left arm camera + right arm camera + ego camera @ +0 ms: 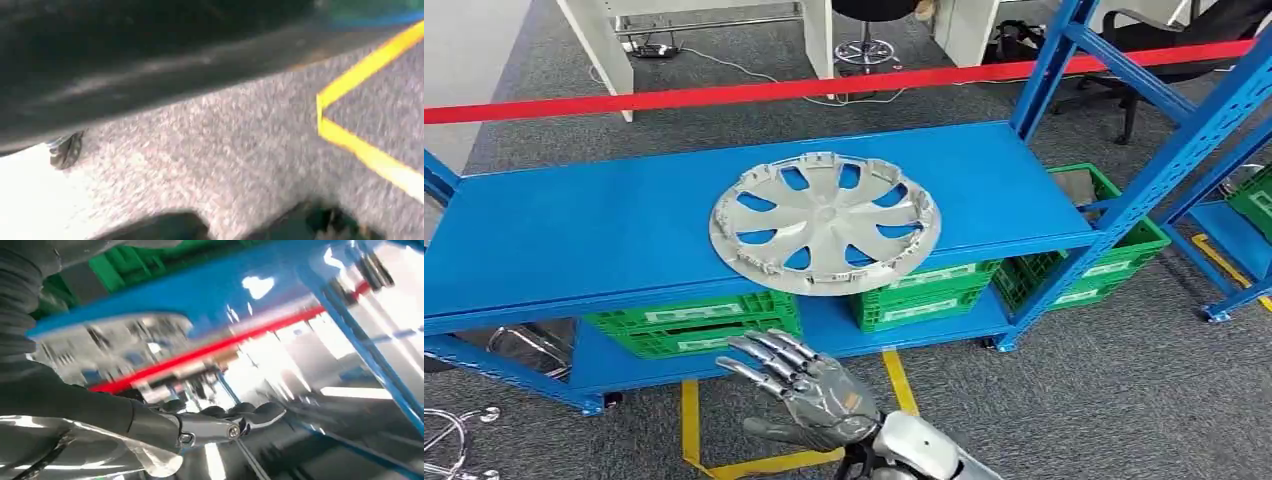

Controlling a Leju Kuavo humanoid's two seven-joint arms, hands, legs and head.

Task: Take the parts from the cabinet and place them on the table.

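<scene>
A silver wheel cover [825, 222] with curved spokes lies flat on the blue shelf [574, 230] of the cabinet, near the shelf's front edge. My right hand [802, 392] hangs below and in front of the shelf, fingers spread and pointing to the left of the wheel cover, holding nothing. In the blurred right wrist view the same hand's fingers [250, 416] stretch out under the blue shelf [220, 285], with the wheel cover's rim [115, 327] showing at the shelf edge.
Green crates [689, 325] sit on the lower shelf. Blue uprights [1164, 170] stand at the right, and a red bar [724, 93] crosses behind the shelf. Yellow tape [894, 385] marks the grey carpet. A chair base [449, 435] is at lower left.
</scene>
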